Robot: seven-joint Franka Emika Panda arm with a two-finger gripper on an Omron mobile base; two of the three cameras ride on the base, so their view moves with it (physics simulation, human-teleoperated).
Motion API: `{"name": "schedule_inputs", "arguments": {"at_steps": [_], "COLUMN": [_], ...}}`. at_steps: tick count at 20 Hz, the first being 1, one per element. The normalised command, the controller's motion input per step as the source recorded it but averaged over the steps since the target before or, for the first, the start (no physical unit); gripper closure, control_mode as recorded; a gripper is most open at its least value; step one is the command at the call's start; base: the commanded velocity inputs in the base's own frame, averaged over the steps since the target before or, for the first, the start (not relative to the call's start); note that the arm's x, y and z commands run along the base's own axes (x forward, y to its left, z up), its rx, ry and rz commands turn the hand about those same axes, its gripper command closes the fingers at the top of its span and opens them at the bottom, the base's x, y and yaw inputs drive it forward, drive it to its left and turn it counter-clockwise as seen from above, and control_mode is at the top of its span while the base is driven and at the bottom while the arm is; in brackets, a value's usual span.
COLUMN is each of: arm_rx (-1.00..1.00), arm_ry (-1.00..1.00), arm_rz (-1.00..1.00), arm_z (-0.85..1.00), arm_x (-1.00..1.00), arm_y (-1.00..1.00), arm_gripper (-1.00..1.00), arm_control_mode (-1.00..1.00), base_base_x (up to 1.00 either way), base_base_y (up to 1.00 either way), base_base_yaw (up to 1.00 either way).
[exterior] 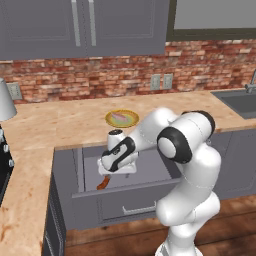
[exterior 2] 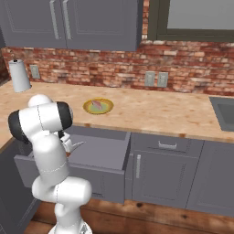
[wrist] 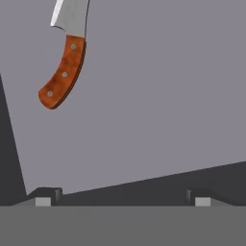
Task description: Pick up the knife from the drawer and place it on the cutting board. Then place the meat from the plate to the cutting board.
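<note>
Right up front in the left base view, the white arm folds down into the open drawer [exterior: 150,170], its end effector [exterior: 111,167] hovering low over the grey floor. A reddish-brown sliver of the knife [exterior: 102,184] handle peeks out just below it. Back on the worktop [exterior: 60,125] sits the plate [exterior: 122,118] with the meat [exterior: 120,118] on it, untouched.

Over to the right base view: the arm's big shoulder blocks much of the drawer [exterior 2: 98,153], but the plate [exterior 2: 98,106] and the pink meat [exterior 2: 96,105] are plain to see on the worktop [exterior 2: 151,109].

Now the hand view, looking straight down at the drawer floor [wrist: 158,105]: the two fingertips [wrist: 45,197] stand wide apart, jaws fully open, nothing between them. The knife [wrist: 65,62] lies flat at the upper left, off to one side of the fingers rather than between them.

My read: nothing is done yet. The knife needs centring and grasping, then the meat follows.
</note>
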Motion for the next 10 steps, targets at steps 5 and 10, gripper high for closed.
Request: {"name": "schedule_inputs", "arguments": {"at_steps": [5,10], "arm_rx": [0.0,0.0], "arm_ry": [-0.03,-0.02], "arm_rz": [-0.03,-0.02], "arm_z": [-0.16,-0.14], "arm_x": [0.15,0.14], "arm_y": [0.07,0.0], "arm_gripper": [-1.0,-1.0], "arm_control_mode": [-1.0,-1.0], "base_base_x": [0.0,0.0], "base_base_y": [0.0,0.0], "base_base_yaw": [0.0,0.0]}}
